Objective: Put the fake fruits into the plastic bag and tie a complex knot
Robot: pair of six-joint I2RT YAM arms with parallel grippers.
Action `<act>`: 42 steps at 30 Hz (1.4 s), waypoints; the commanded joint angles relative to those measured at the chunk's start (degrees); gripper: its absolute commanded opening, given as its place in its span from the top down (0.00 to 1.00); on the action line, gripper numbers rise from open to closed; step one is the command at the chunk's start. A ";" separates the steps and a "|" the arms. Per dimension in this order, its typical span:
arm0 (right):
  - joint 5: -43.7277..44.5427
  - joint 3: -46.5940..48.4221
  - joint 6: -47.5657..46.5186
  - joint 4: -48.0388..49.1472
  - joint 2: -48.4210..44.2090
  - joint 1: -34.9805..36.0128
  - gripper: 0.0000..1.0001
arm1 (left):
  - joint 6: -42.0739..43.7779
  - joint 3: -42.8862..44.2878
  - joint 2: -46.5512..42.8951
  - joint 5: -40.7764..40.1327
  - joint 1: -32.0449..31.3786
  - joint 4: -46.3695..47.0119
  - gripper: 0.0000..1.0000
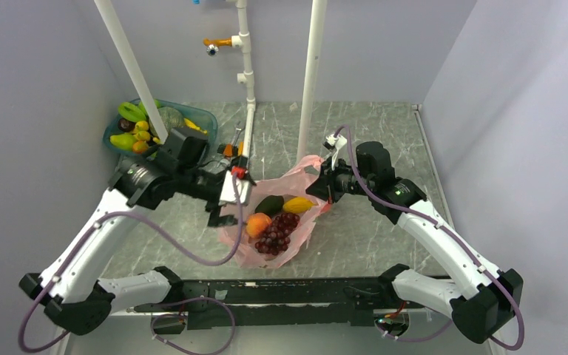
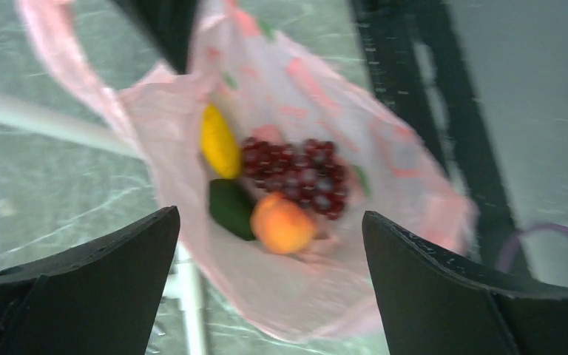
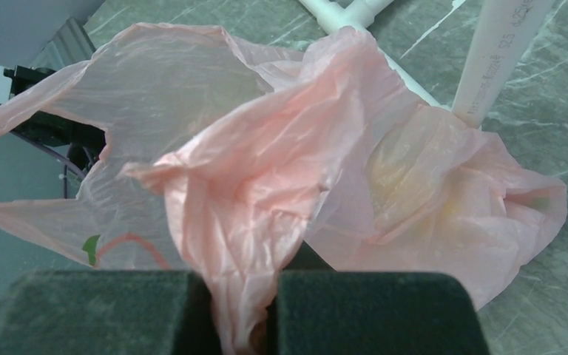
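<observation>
The pink plastic bag [image 1: 305, 171] lies open in the middle of the table. Inside it are fake fruits: a dark grape bunch [image 1: 279, 231], a peach-orange fruit [image 1: 257, 223], a green piece [image 1: 270, 205] and a yellow one [image 1: 297, 205]. My left gripper [image 1: 229, 200] hangs open at the bag's left edge with nothing between its fingers. In its wrist view the peach-orange fruit [image 2: 281, 223] and grapes [image 2: 299, 177] lie beyond the wide jaws. My right gripper [image 3: 244, 310] is shut on a bunched fold of the bag [image 3: 266, 170] at its far right rim. No knot is in view.
A teal basin [image 1: 207, 117] with more fake fruits [image 1: 134, 127] stands at the back left, behind my left wrist. White pipes [image 1: 310, 74] rise behind the bag, and one [image 1: 248, 122] lies on the table. A wrench and an orange tool [image 1: 229, 148] lie beside it.
</observation>
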 commanded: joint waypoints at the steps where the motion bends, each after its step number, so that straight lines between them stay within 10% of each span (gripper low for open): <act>1: -1.35 -0.08 -0.12 2.05 -1.37 -0.12 1.00 | 7.16 1.47 -1.36 8.81 -0.24 -21.67 0.01; 6: -1.61 0.15 -0.52 1.60 -1.57 -0.07 1.00 | 9.34 1.50 -2.45 6.83 -4.23 -26.56 0.01; 12: -1.69 0.09 -0.96 1.49 -2.13 -0.01 1.00 | -4.42 -10.52 -7.11 -3.39 -14.37 -10.98 0.08; 20: 1.40 4.07 -3.10 -4.07 -4.24 -0.22 0.65 | -7.64 -9.32 -6.19 -8.62 -13.52 -13.10 1.00; 26: 4.50 10.28 -5.08 -9.44 -3.81 -2.28 0.46 | -6.95 -10.77 -10.50 -10.18 -11.70 -12.31 1.00; 32: 6.43 14.51 -9.73 -16.17 -3.40 -4.44 0.58 | -7.38 -8.96 -9.81 -8.77 -6.50 -12.70 1.00; 36: 6.11 14.90 -12.33 -22.45 -4.55 -5.30 0.33 | -6.29 -7.73 -10.01 -7.45 -1.75 -12.62 1.00; 42: 4.40 13.34 -14.07 -26.49 -3.93 -5.31 0.43 | -6.40 -5.98 -10.10 -6.84 1.31 -11.74 1.00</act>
